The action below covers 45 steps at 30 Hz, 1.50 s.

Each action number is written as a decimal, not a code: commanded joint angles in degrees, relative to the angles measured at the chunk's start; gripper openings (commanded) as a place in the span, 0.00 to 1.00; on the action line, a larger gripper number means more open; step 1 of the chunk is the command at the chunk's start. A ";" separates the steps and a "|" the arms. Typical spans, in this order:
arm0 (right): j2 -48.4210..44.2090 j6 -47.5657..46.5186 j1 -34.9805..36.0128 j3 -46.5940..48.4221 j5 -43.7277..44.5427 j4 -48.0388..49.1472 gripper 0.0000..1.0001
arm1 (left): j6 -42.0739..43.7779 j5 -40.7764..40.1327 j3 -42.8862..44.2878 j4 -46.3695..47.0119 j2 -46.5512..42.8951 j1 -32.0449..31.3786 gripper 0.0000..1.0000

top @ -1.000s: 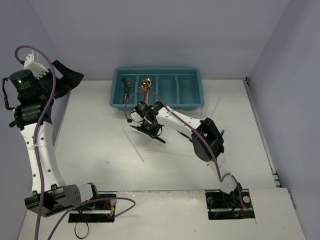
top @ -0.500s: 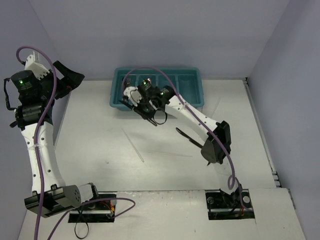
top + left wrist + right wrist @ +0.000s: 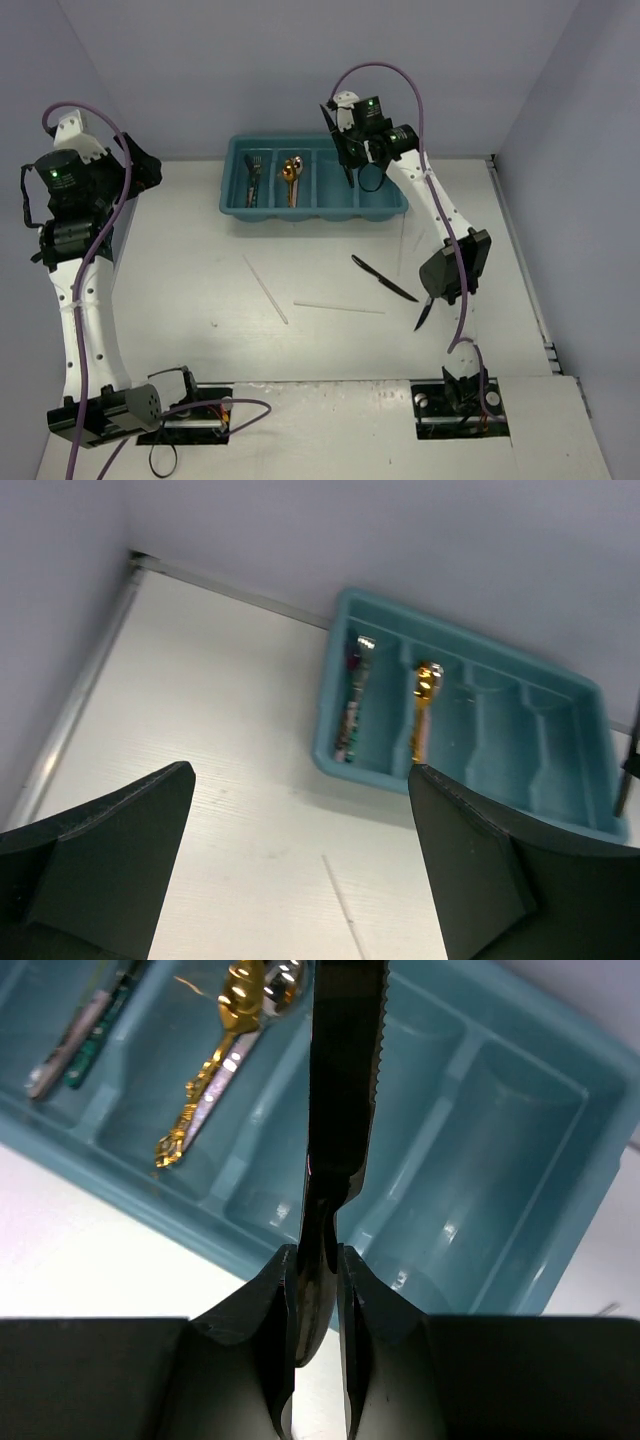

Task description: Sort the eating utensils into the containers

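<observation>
The teal tray stands at the back of the table; it also shows in the left wrist view and the right wrist view. Its leftmost compartment holds forks and the one beside it gold and silver spoons. My right gripper is shut on a black knife and holds it above the tray's third compartment. Another black knife lies on the table, and a dark piece lies by the right arm. Pale sticks lie in the middle. My left gripper is open and empty, raised at the far left.
Grey walls close in the back and both sides. The right arm's elbow hangs over the table's right half. A thin pale stick lies near it. The arm bases sit at the near edge.
My right gripper has lifted the black knife from the middle of the table and carried it back and right, over the tray. The left arm has shifted slightly.
</observation>
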 commanded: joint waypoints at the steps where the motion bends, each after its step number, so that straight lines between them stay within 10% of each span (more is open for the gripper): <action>1: 1.70 7.49 0.91 1.87 5.12 5.40 0.00 | 8.40 -14.12 1.83 0.52 1.03 -1.18 0.87; 37: 15.91 18.14 -2.78 6.55 1.56 10.80 0.00 | 16.62 -11.73 3.05 -9.75 14.49 -16.65 0.87; 45: 13.59 15.83 -2.50 6.30 -1.77 11.16 0.57 | 16.23 -11.42 2.61 -9.38 14.17 -16.74 0.87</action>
